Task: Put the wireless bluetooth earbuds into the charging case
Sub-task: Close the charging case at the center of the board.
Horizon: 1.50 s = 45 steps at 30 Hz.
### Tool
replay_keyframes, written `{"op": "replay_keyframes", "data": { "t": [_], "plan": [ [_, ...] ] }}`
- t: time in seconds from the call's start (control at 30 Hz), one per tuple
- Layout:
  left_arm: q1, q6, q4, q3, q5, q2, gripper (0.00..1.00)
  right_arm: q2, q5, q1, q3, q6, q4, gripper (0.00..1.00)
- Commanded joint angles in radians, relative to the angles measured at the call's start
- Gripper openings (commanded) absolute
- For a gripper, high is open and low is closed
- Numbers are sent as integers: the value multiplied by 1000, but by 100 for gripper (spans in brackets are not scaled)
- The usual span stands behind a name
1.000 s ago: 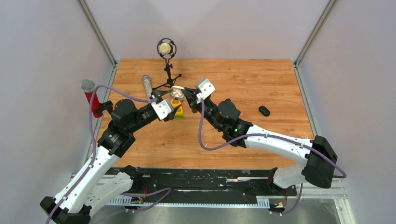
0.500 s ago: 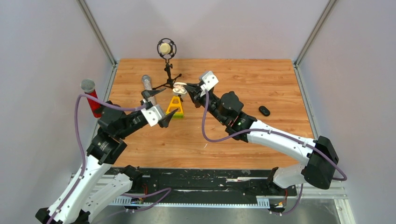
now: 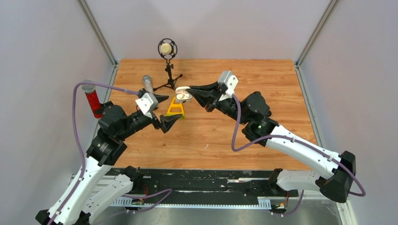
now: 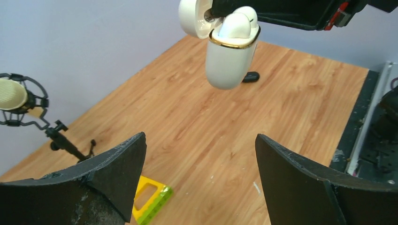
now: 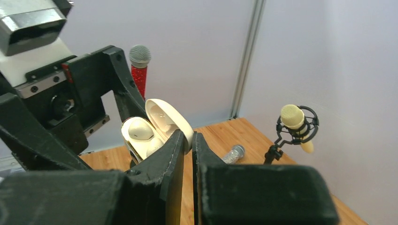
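The white charging case (image 3: 183, 96) hangs in the air with its lid open. My right gripper (image 3: 191, 92) is shut on the lid (image 5: 165, 117) and holds the case above the table. A white earbud (image 5: 140, 129) sits in the case body, and a second one (image 5: 151, 147) shows just below it. In the left wrist view the case (image 4: 229, 58) hangs at the top with an earbud (image 4: 237, 24) poking out of it. My left gripper (image 3: 165, 111) is open and empty, just left of and below the case (image 4: 199, 138).
A yellow and green triangular block (image 3: 176, 108) lies on the wooden table under the case. A microphone on a black stand (image 3: 167, 49) and a silver microphone (image 3: 148, 84) are at the back. A red microphone (image 3: 91, 99) is at the left edge. A black oval object (image 3: 265, 111) lies right.
My left gripper has let go, opened and drawn back from the case. My right arm has carried the case slightly right, still gripping its lid.
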Motion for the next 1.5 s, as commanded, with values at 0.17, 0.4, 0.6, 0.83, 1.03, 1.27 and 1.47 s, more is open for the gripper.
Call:
{"op": "replay_keyframes", "data": {
  "t": [0.17,0.4,0.6,0.83,1.03,1.27,1.47],
  "plan": [
    [3,-86,194,-24,238,22,79,8,-132,15,-14,61,71,0],
    [2,-138,225,-15,201,42,67,10,-129,28,-18,61,60,0],
    [2,-142,234,-21,206,45,44,20,-135,29,-12,64,55,0],
    [3,-126,213,-17,208,41,40,41,-122,29,3,42,31,0],
    [2,-113,215,-9,211,40,44,55,-120,29,18,39,21,0],
    [3,-114,209,-10,203,39,13,54,-119,30,16,27,18,0],
    [3,-124,158,-7,112,37,0,45,-123,29,10,-18,-30,10]
  ]
}}
